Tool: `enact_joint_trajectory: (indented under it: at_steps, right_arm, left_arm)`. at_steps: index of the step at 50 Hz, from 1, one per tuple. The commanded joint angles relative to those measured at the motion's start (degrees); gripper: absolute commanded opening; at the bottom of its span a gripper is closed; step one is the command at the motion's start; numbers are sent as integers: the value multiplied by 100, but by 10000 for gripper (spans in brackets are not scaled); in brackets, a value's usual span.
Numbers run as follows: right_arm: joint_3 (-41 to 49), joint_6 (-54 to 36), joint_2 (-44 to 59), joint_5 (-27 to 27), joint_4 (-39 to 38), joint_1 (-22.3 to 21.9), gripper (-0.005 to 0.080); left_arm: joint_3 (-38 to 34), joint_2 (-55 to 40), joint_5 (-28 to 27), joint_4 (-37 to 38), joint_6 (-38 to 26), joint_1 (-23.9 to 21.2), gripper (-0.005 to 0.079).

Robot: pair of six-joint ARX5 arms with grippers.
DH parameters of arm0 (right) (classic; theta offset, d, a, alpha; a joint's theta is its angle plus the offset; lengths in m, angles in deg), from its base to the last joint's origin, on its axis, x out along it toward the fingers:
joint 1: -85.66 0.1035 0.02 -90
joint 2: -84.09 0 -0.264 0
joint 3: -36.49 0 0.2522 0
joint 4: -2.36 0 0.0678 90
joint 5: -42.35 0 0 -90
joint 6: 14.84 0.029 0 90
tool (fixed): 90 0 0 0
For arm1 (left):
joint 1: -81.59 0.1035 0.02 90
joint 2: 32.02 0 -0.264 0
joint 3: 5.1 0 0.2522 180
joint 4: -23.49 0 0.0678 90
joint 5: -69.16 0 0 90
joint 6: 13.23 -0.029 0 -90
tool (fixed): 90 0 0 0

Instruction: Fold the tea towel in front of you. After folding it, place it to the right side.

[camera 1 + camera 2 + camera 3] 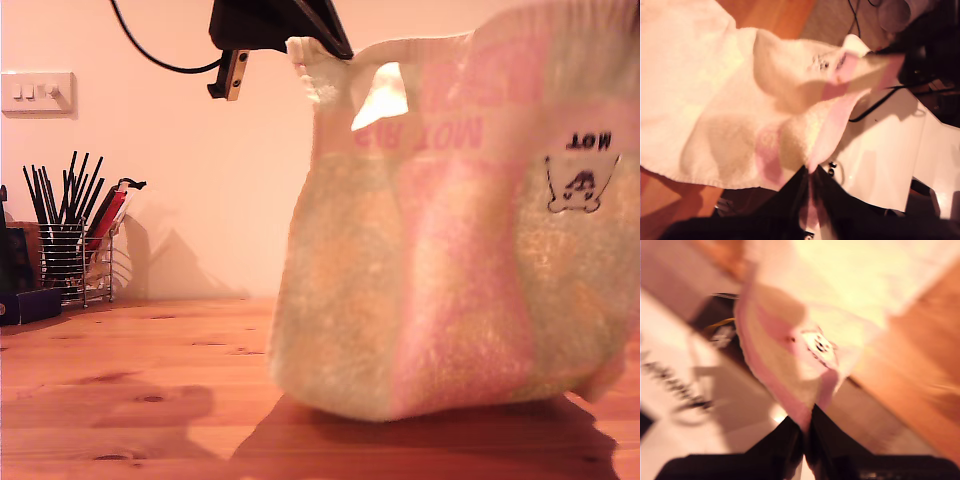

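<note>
Item: cream-white terry tea towel (450, 260) with pink and green patches and a dark-printed label (582, 170). You see it hanging above the wooden table (130, 400), lower edge near the boards. My first gripper (811, 172) is closed on one pink edge; my second gripper (805, 427) is closed on another, blurred.

The hanging tea towel (450, 260) blocks the exterior view's right half; the desk (130, 400) lies bare at that view's left; a wire pen holder (75, 262) stands at the far left edge.
</note>
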Motion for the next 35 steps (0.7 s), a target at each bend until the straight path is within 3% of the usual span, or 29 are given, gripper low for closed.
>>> enact_joint_trajectory:
  at_steps: [1,7,15,25,35]
  right_arm:
    - [-31,-42,-35,157,-4,2,-13]
    - [-31,-107,-33,72,-4,-13,-13]
    - [-31,-304,-22,-463,-11,-116,-13]
    - [-31,-627,39,-621,-455,-470,-13]
    - [-31,-1075,382,-627,-955,-905,-13]
  left_arm:
    - [2,168,107,9,20,-39,-20]
    - [2,238,424,11,22,-39,-20]
    - [-7,236,973,9,-96,107,-20]
    - [-87,234,1014,-46,-457,437,-20]
    - [-181,221,1012,-555,-472,678,-20]
